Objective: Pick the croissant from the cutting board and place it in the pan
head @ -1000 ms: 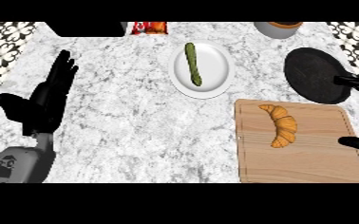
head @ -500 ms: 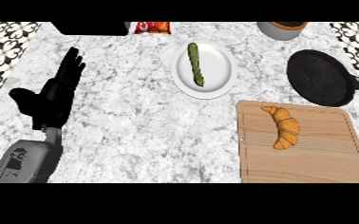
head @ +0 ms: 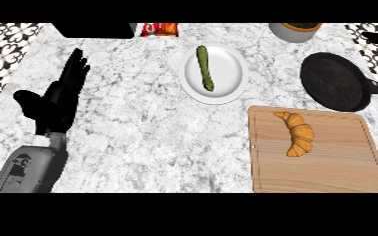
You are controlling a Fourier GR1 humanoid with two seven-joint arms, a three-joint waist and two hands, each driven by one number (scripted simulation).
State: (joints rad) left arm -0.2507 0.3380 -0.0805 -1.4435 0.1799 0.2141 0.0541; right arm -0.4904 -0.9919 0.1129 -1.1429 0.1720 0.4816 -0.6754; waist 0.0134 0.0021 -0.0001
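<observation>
**Croissant on the board, nothing picked yet**

From my seat the job looks unstarted. The croissant [head: 296, 132] lies on the cutting board [head: 332, 172] at the lower right, in the board's upper middle, lengthwise and pointing roughly away from me, with no hand touching it. The pan [head: 334, 81] sits just beyond the board's far edge, dark and with nothing in it that I can see; its near rim is close to the board's top edge, so I judge the carry will be short once I have the pastry.

My left hand [head: 57, 100] shows at the left side of the counter [head: 140, 140], fingers straight and spread, thumb out, holding nothing; it is resting there, well apart from the board. My right hand shows only as a dark bit at the right edge of the head view, so I cannot say how its fingers stand.

Everything is left to do: bring a hand over the board, close round the croissant, lift, move it over the pan and let go. I reckon the right hand is the sensible one, since board and pan are both on that side.

Elsewhere, a white plate [head: 232, 75] with a green vegetable [head: 204, 68] sits mid-counter, clear of that route.
</observation>
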